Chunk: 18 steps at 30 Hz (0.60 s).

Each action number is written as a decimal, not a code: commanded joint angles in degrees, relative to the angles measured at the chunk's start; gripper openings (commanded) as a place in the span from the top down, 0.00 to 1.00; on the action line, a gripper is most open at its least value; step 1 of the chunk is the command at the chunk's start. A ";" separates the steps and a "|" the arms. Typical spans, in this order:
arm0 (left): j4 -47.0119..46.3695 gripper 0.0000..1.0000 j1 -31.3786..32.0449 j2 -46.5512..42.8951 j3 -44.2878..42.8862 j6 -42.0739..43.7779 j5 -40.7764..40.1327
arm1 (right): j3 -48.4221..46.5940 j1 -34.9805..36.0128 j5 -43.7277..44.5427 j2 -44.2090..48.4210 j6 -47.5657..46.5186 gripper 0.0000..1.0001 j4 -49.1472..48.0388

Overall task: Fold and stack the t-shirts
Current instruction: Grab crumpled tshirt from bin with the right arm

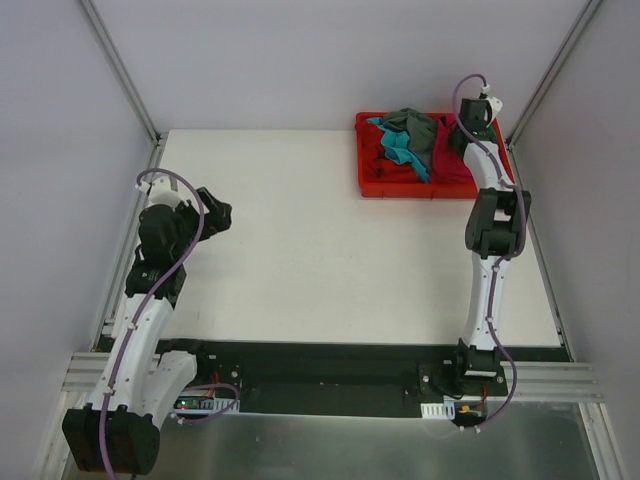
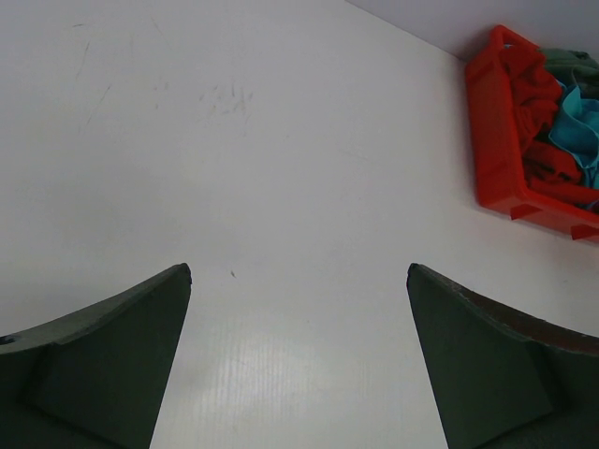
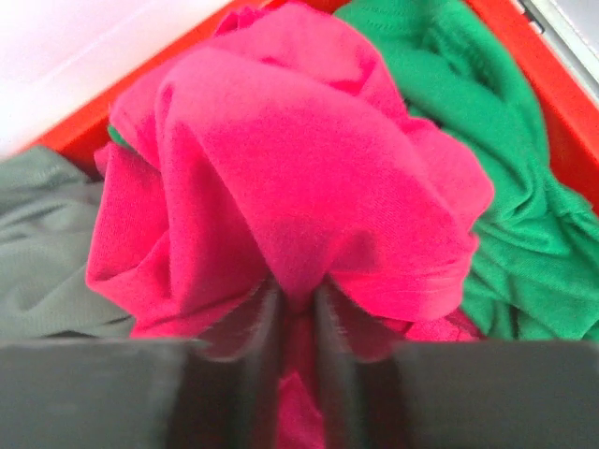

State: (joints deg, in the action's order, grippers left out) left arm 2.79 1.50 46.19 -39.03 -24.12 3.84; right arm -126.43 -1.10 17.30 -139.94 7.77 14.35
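The t-shirts lie crumpled in a heap in the red tray (image 1: 400, 190) at the far right of the table. My right gripper (image 3: 299, 295) reaches into the tray (image 3: 552, 84) and is shut on a fold of the magenta-pink shirt (image 3: 309, 150). A green shirt (image 3: 505, 168) lies to its right and a grey shirt (image 3: 42, 253) to its left. From above, my right gripper (image 1: 455, 140) is over the tray's right end, next to the grey shirt (image 1: 415, 125), the teal shirt (image 1: 405, 150) and the dark red shirt (image 1: 380, 160). My left gripper (image 2: 299, 271) is open and empty above bare table.
The white table (image 1: 320, 250) is walled on the left, back and right. My left gripper (image 1: 222, 213) hovers near the left edge. The tray (image 2: 491, 122) with the teal shirt (image 2: 576, 126) shows at the left wrist view's upper right.
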 commanded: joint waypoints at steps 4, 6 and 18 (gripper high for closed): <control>-2.52 0.01 0.00 -5.50 0.62 1.71 -1.90 | 4.61 -1.27 -0.25 15.29 -4.16 0.87 -5.03; -2.52 0.01 -0.09 -6.20 0.62 1.71 -1.29 | 6.37 -1.27 0.28 20.03 -6.26 0.93 -4.95; -2.17 0.01 0.00 -9.81 0.27 1.44 3.36 | 7.61 0.92 -12.53 43.60 -10.66 0.99 -0.12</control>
State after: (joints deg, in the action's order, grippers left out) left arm 2.37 1.50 37.34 -38.61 -23.18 4.38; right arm -117.23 -2.17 12.47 -105.43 -0.58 14.04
